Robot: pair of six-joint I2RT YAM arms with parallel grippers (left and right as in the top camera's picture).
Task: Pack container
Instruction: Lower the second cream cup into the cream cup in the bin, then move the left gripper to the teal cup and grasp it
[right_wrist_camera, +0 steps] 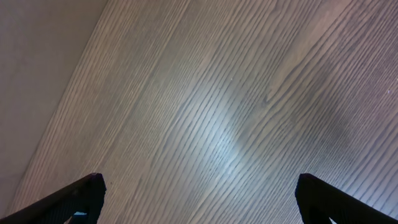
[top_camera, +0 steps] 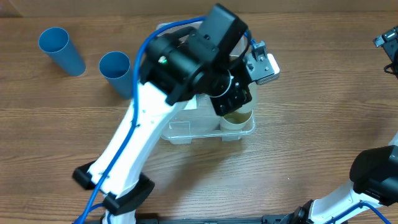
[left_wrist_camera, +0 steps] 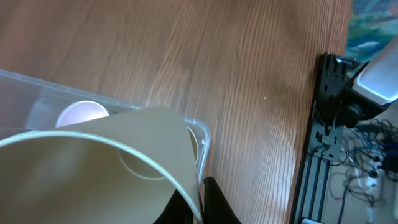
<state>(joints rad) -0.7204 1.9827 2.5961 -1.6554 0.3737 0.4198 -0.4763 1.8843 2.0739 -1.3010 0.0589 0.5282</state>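
The container is a large clear plastic bin in the middle of the table, mostly covered by my left arm. My left gripper is shut on the rim of a beige cup, which is held in the air above another cup in the container's front right corner. In the left wrist view the fingers pinch the beige cup's wall, with the container's rounded corner below. A pale round thing lies inside the container behind the cup. My right gripper is open and empty over bare wood.
Two blue cups stand upright on the table at the far left, outside the container. A black frame with cables runs along the table edge in the left wrist view. The right arm's base sits at the front right.
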